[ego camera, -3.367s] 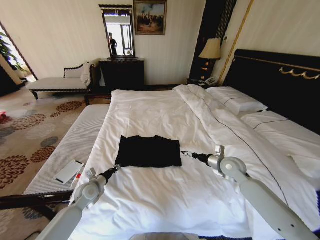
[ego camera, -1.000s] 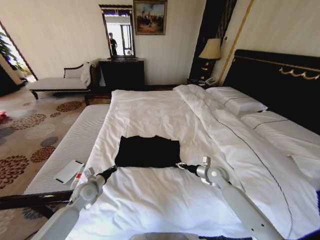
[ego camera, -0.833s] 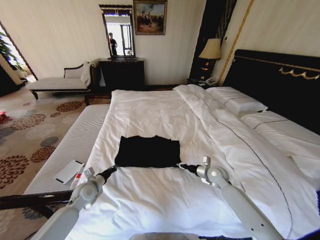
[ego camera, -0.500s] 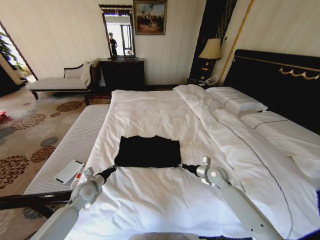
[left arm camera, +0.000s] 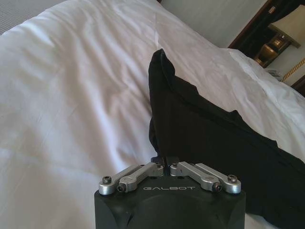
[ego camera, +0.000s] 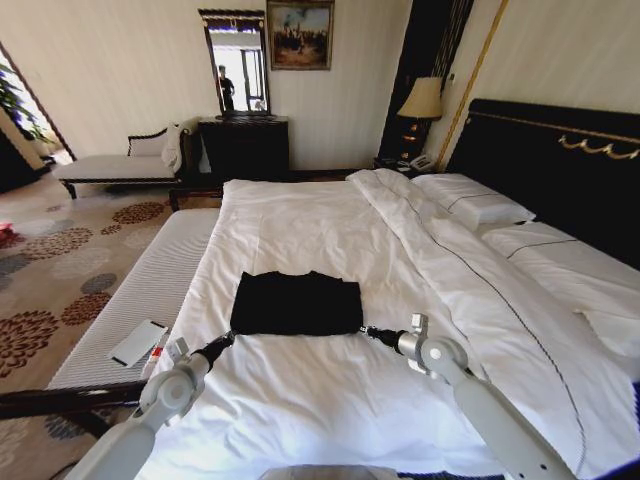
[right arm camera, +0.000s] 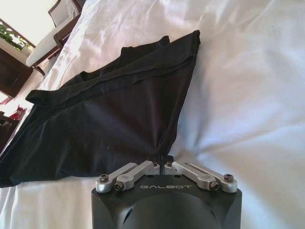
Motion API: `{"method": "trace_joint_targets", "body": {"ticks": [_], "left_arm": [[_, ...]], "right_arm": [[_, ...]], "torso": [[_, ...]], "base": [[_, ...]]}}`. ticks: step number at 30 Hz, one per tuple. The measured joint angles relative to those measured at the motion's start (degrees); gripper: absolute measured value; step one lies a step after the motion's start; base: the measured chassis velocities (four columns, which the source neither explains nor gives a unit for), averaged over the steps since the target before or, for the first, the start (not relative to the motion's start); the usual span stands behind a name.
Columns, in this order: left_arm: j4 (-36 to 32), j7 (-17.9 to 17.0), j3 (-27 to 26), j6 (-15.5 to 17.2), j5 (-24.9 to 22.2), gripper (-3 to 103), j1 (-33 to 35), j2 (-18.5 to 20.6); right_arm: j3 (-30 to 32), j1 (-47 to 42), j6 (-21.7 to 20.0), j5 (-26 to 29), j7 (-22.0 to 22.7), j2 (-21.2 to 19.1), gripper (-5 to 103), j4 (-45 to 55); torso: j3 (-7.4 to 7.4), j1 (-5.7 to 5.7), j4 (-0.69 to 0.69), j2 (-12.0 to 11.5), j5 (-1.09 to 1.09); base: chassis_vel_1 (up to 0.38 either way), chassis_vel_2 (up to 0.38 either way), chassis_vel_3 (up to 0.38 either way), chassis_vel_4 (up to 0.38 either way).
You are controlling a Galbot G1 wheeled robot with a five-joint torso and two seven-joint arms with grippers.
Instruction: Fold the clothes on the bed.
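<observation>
Bright daylight from the far left doorway, unlit lamp (ego camera: pixel 421 99) — white bedding near glare, wide-angle edge stretch

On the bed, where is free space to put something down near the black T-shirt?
Bare sheet lies between the T-shirt and the bed's far end, and nearer the robot between its arms. The shirt's near corners are crowded: left gripper and right gripper pinch them.

Black T-shirt (ego camera: pixel 296 303) soft matt cloth; bed (ego camera: pixel 300 225) sheet white, smooth, lightly creased.
</observation>
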Motion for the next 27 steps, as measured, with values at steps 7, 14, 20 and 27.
{"method": "trace_joint_targets", "body": {"ticks": [7,14,20,27], "left_arm": [[-3.6,0.37,-2.93,-0.02,0.01,1,4.5,0.65],[-7.57,1.22,-7.37,0.13,-0.36,1,9.88,-0.02],[-11.34,3.24,-13.37,0.18,-0.37,1,17.63,-1.14],[-15.96,5.28,-18.98,-0.6,2.72,1,28.21,-2.13]], "right_arm": [[4.07,-6.09,0.02,-0.38,-0.46,-0.47,0,3.51],[7.92,-11.22,-0.47,-0.23,-0.39,-1.08,0,8.14],[13.16,-17.74,-1.04,-0.49,-0.95,-1.44,0,13.53],[18.63,-26.15,-1.1,-1.09,-1.78,-1.5,0,19.14]], "torso": [[0.0,0.0,0.0,0.0,0.0],[-0.01,0.0,0.0,0.0,0.0],[-0.01,0.0,0.0,0.0,0.0],[-0.01,-0.01,0.0,0.0,-0.01]], "base": [[0.0,0.0,0.0,0.0],[0.0,0.0,0.0,0.0],[0.0,0.0,0.0,0.0],[0.0,0.0,0.0,0.0]]}}
